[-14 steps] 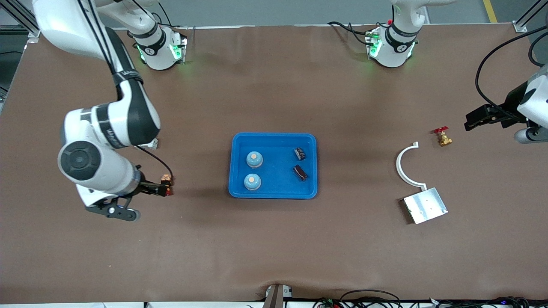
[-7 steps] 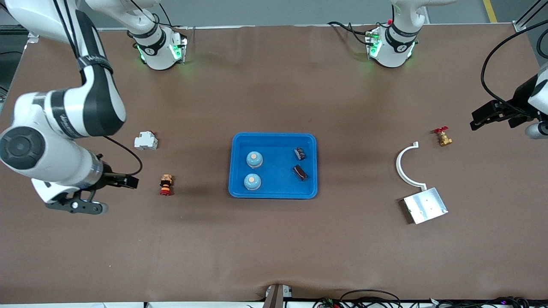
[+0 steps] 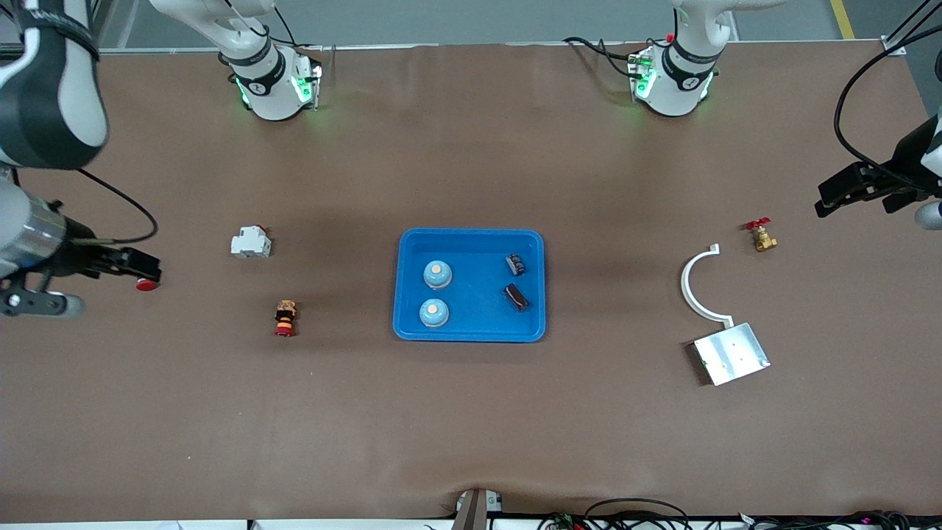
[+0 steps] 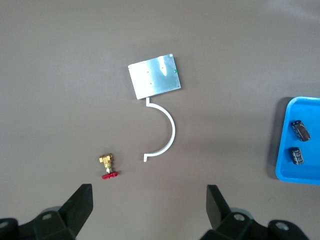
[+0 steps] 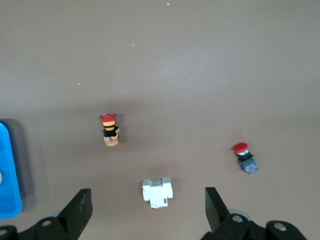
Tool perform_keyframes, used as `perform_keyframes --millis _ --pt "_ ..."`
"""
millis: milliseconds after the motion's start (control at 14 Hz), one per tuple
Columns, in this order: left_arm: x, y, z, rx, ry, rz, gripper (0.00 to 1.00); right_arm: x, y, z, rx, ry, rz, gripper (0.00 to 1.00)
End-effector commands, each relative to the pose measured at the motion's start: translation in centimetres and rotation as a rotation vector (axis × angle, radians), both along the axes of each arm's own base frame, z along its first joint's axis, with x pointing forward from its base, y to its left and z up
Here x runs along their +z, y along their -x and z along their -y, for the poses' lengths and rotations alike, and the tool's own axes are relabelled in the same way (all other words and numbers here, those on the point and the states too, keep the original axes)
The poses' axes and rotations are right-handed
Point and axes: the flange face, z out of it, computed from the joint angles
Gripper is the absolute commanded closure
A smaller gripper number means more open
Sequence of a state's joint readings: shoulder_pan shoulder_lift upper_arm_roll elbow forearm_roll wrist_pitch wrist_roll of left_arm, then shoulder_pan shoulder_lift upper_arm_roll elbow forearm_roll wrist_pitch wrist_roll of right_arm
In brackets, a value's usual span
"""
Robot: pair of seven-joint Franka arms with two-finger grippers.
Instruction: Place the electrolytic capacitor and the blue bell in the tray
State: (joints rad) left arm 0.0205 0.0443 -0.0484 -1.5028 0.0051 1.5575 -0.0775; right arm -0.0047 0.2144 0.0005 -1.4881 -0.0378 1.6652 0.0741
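Task judged finished: two blue bells (image 3: 437,274) and two capacitors (image 3: 516,264) were seen lying in the tray (image 3: 471,330) at mid-bench (image 3: 471,427). Both hands were empty, fingers spread wide.

The right hand (image 3: 136,262) was held over the bench edge at the right arm's end, well apart from the tray, with a red button (image 3: 148,284) just under it. The left hand (image 3: 835,193) was held over the left arm's end, near a brass valve (image 3: 762,237).

Next move, as a judgement: nothing left to load; only parking of the arms is called for.

Right wrist view showed the red button whole (image 5: 245,157), plus a white breaker (image 5: 157,191) and a stacked red-topped switch (image 5: 109,129) below the hand; only a tray edge was caught there. Left wrist view showed the valve, a white arc clip (image 4: 165,132), a metal plate (image 4: 154,75) and the capacitors, but no bells. Only the front view showed all four parts in the tray.
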Motion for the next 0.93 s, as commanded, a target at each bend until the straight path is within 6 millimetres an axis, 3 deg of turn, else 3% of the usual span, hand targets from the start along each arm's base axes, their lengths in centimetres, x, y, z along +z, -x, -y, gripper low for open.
perform_keyframes --millis 0,214,499,855 --pt "0.1 -0.1 -0.2 -0.009 0.019 -0.035 0.00 2.6 2.5 0.1 0.007 -0.016 0.015 0.00" --pt "-1.4 0.5 -0.3 -0.004 0.013 -0.095 0.00 4.6 3.7 0.3 0.004 -0.015 0.038 0.00" --pt "-2.2 1.4 -0.3 -0.004 0.010 -0.069 0.00 5.8 5.1 0.1 0.005 -0.015 0.051 0.00" --pt "-0.9 1.3 -0.1 -0.016 0.007 -0.029 0.00 6.9 6.9 0.1 0.003 -0.017 0.052 0.00"
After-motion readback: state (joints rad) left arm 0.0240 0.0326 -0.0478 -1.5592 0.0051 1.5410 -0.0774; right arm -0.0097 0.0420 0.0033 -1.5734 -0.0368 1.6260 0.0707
